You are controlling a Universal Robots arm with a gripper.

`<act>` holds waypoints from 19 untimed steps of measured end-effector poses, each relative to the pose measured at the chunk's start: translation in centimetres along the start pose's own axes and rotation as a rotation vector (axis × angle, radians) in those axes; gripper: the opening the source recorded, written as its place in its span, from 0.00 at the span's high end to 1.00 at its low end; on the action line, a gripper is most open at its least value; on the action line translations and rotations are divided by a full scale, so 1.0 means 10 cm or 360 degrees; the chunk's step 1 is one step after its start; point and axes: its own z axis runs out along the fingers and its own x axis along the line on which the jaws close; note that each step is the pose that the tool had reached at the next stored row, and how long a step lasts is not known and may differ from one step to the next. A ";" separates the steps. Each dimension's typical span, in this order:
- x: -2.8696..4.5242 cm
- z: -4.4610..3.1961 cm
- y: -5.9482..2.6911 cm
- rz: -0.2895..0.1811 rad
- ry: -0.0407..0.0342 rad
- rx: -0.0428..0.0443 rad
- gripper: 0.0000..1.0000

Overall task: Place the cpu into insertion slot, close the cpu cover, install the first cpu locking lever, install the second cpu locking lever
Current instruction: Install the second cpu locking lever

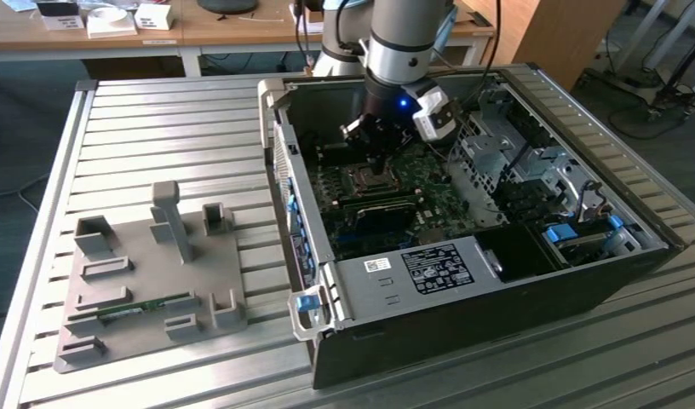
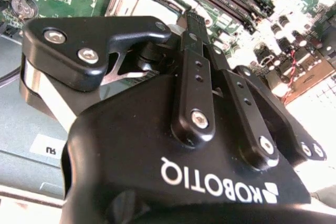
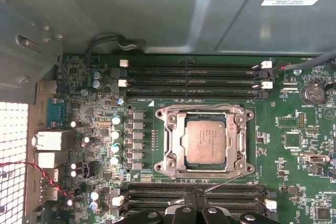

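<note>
CPU (image 3: 206, 141), a small grey square chip, sits flat inside the insertion slot (image 3: 169, 141) in the first wrist view. The slot is near the middle of the green motherboard (image 3: 294, 192). The cpu cover (image 3: 206, 167) looks shut down over the chip, with the shiny metal frame lying all around it and the chip showing through the big window. A thin wire lever (image 3: 223, 182) lies slanted at about 5 o'clock from the chip, and it looks loose, not hooked. Long black memory slots (image 3: 191, 81) run above the chip at 12 o'clock, and more run below it at 6 o'clock.

In the exterior view, the gripper (image 1: 376, 158) hangs down from the arm inside the open black computer case (image 1: 462, 332), just over the slot. Its fingertips are very close together, with nothing held between them. In the second wrist view the black fingers (image 2: 194, 40) come together over the slot's metal rim.

At about 9 o'clock from the case, a grey holder tray (image 1: 154, 290) rests on the ridged metal table (image 1: 166, 119), well apart from the case. A thin green stick (image 1: 137, 308) lies in the tray.
</note>
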 end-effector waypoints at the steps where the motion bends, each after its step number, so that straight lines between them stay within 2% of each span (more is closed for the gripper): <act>1: 0.003 0.003 -0.002 0.0000 0.0000 0.0000 0.90; 11: 0.044 0.074 -0.010 0.0000 0.0000 0.0001 0.90; 19: 0.140 0.169 -0.014 0.0000 0.0000 0.0001 0.90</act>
